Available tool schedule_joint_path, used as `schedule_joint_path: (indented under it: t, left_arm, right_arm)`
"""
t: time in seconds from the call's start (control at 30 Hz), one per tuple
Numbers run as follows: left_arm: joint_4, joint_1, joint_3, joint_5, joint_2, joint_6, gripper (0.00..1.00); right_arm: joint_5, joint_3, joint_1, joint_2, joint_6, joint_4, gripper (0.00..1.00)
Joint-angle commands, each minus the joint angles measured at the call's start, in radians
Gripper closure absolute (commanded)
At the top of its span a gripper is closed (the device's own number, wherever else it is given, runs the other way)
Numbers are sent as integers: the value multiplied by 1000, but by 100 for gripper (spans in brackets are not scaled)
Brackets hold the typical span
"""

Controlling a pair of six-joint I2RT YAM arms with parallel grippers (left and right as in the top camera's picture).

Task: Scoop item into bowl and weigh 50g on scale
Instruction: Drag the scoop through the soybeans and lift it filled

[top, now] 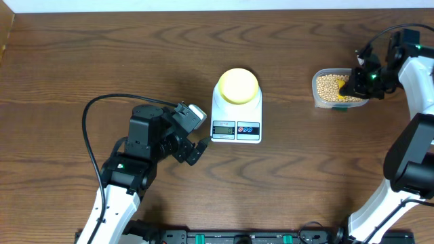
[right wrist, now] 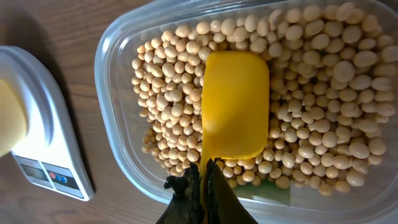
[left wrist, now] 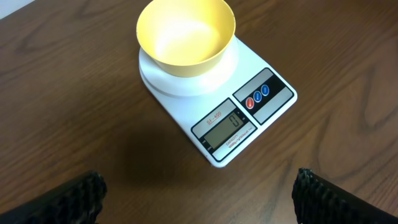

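The pale-yellow bowl [top: 237,85] [left wrist: 186,36] stands empty on the white scale [top: 236,120] [left wrist: 261,112], mid-table. Tan beans [top: 329,85] [right wrist: 311,124] fill a clear plastic tub [top: 317,95] [right wrist: 118,93] at the right. My right gripper [top: 354,85] [right wrist: 204,177] is shut on the handle of a yellow scoop [right wrist: 235,106], whose head lies among the beans in the tub. My left gripper [top: 196,132] [left wrist: 199,196] hangs open over bare wood just left of the scale's front, nothing between its fingers [left wrist: 81,196].
The scale's display [left wrist: 222,127] and its buttons [left wrist: 257,98] face the front edge. The right arm [top: 413,135] rises along the table's right side; the left arm [top: 129,169] and its cable occupy the front left.
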Motion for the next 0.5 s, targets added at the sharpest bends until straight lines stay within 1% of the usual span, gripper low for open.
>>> schedule_joint_path:
  t: [0.0,0.47]
  left_arm:
    - [3,4,11,13,-5,3,2]
    - [3,4,11,12,-5,3,2]
  right_arm:
    - [-107,-24,-23,0,23,6,99]
    - [-351,-24,-191,0,26,9,99]
